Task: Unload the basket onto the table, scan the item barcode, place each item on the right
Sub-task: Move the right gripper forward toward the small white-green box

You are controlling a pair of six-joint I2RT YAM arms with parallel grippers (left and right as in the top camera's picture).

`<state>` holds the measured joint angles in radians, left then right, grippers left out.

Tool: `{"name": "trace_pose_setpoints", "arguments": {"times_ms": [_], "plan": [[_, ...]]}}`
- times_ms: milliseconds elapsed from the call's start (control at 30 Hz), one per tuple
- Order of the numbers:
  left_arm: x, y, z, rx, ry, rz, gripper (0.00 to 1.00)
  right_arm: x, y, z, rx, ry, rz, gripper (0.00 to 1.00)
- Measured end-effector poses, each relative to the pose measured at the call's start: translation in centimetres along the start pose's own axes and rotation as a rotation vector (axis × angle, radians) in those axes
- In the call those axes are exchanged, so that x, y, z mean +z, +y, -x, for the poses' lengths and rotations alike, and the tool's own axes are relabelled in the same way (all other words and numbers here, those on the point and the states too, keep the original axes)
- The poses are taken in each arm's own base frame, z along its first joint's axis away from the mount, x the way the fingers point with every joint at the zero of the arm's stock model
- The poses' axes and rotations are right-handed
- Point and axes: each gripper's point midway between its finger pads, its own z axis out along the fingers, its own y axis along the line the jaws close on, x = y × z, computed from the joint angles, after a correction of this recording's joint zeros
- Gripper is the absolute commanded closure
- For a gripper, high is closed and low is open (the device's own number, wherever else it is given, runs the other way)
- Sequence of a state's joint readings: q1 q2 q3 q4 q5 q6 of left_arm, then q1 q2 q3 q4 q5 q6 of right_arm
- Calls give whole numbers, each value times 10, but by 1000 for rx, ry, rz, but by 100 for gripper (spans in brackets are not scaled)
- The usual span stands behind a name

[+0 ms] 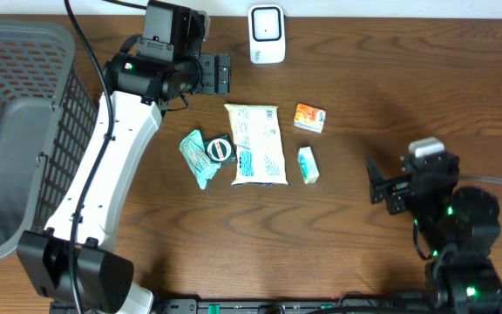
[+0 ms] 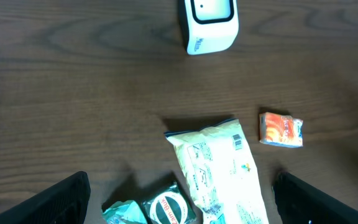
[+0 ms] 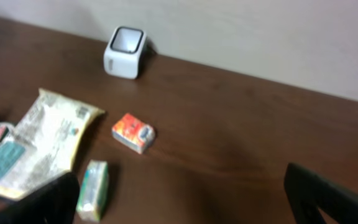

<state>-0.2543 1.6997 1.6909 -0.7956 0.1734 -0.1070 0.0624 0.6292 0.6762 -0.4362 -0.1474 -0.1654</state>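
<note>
Barcode scanner [image 1: 267,33]: white, boxy, rounded corners, dark window in its face; upright at the far edge of the table [image 1: 364,78], well apart from the goods.
Large packet [image 1: 255,144]: flat cream pouch, green print, small barcode-like mark near a far corner; lying flat, mid-table.
Teal packet [image 1: 195,159]: crumpled, flat, left of the large packet.
Square pack [image 1: 220,149]: dark green, round white and red label; face up, overlapping the teal packet, just beside the large packet.
Orange box [image 1: 309,117]: small, orange and white; right of the pouch's far end, apart.
Green box [image 1: 308,165]: small, pale green and white; just right of the pouch's near end.
</note>
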Motion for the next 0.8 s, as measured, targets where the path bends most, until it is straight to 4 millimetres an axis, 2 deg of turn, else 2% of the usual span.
{"name": "trace_pose_setpoints", "arguments": {"times_ms": [267,500,633,800], "plan": [[0,0,-2,-1,8,1,7,20,0,2,33,205,55,1],[0,0,-2,-1,8,1,7,45,2,-2,66,366,112,1],[0,0,-2,-1,8,1,7,59,4,-9,79,423,136,1],[0,0,-2,-1,9,2,7,66,12,-16,98,449,185,1]]}}
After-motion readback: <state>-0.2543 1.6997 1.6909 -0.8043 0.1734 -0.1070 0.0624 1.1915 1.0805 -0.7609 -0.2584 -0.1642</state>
